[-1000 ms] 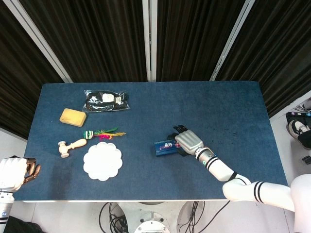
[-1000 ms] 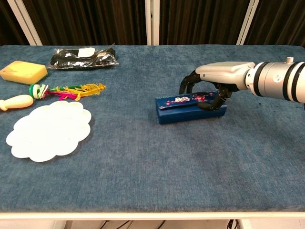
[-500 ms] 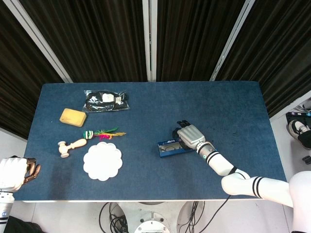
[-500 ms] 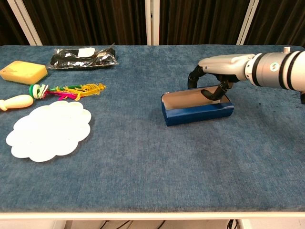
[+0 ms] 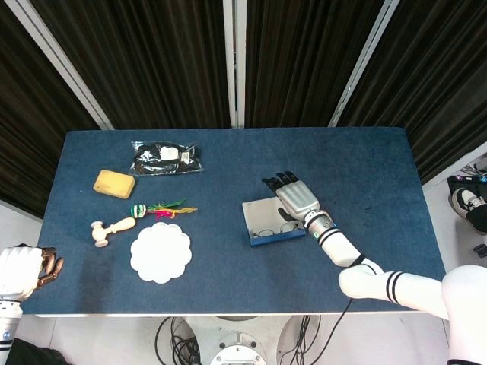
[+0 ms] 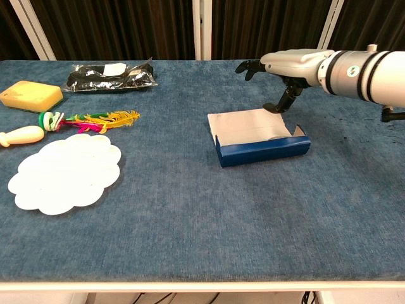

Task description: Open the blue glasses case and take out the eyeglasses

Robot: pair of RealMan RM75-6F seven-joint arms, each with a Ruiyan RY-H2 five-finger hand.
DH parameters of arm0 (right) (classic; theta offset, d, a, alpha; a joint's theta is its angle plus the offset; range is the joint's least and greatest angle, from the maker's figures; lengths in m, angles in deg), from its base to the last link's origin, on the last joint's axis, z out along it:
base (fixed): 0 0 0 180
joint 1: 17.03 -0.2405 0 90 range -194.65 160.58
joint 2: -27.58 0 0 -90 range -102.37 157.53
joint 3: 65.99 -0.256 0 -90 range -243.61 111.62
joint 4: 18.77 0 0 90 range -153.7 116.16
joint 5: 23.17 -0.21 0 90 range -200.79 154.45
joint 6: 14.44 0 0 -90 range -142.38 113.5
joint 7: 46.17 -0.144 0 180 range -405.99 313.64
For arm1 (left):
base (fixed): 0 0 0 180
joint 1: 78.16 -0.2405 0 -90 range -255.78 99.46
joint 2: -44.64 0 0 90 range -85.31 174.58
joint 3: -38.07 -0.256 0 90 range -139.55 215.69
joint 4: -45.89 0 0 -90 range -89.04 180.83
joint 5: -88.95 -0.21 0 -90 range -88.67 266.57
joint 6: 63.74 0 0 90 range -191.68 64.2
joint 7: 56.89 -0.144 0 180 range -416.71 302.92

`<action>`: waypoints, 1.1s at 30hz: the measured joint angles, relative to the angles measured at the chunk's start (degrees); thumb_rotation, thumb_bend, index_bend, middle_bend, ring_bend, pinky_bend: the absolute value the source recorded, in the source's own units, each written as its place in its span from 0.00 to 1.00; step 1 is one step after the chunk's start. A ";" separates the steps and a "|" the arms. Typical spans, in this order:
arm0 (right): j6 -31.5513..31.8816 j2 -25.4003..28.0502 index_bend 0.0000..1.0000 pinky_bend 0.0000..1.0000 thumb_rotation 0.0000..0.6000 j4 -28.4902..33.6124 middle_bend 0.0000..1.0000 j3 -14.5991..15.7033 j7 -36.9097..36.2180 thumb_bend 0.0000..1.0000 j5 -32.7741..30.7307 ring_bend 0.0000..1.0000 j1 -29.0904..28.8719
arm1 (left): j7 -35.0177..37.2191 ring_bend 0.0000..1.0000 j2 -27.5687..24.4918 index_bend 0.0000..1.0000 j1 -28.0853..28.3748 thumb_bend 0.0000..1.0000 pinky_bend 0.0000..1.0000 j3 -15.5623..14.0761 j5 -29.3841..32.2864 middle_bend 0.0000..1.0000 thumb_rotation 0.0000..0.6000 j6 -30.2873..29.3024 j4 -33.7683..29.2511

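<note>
The right hand's fingers (image 6: 248, 66) are spread and hold nothing; the right hand (image 5: 295, 200) hovers over the far right edge of the blue glasses case (image 6: 262, 151), which lies open right of the table's (image 5: 365, 175) middle with its pale lid (image 6: 243, 122) folded back. The eyeglasses (image 5: 268, 231) lie inside. The left hand (image 5: 30, 268) sits off the near left corner, fingers curled in on nothing.

Blue table (image 5: 365, 163) bears case (image 5: 266, 222), plate (image 5: 160, 252), sponge (image 5: 114, 183), perhaps mallet (image 5: 112, 228)
</note>
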 measured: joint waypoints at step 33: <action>-1.65 -9.04 0.00 0.00 1.00 -5.19 0.06 -2.29 1.20 0.03 7.30 0.00 -0.37 | 0.03 0.84 0.04 0.84 -0.09 0.39 0.66 -0.01 -0.06 0.99 1.00 -0.19 0.01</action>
